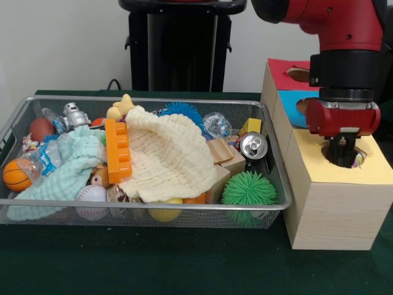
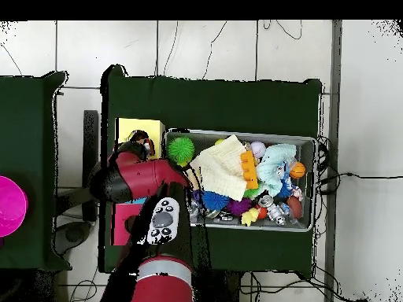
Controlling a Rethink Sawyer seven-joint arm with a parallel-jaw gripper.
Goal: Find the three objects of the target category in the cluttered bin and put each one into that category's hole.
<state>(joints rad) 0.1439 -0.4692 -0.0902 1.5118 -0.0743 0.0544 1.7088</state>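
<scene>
The wire mesh bin (image 1: 147, 208) fills the left and middle of the table, full of toys; it also shows in the overhead view (image 2: 236, 133). The yellow-topped hole (image 1: 363, 153) is in the nearest wooden box, right of the bin. My gripper (image 1: 341, 155) points down at a tilt with its tips inside this hole. A scrap of busy-printed piece (image 1: 358, 161) shows inside the hole, right beside the gripper. Another small speckled piece (image 1: 28, 145) lies at the bin's far left. In the overhead view my arm (image 2: 138, 177) covers part of the hole.
Behind the yellow box stand the blue-topped box (image 1: 293, 98) and the red-topped box (image 1: 284, 74). In the bin lie a cream waffle cloth (image 1: 169, 153), a mint cloth (image 1: 64, 172), an orange brick (image 1: 118, 150), a green spiky ball (image 1: 249, 187) and a can (image 1: 253, 146).
</scene>
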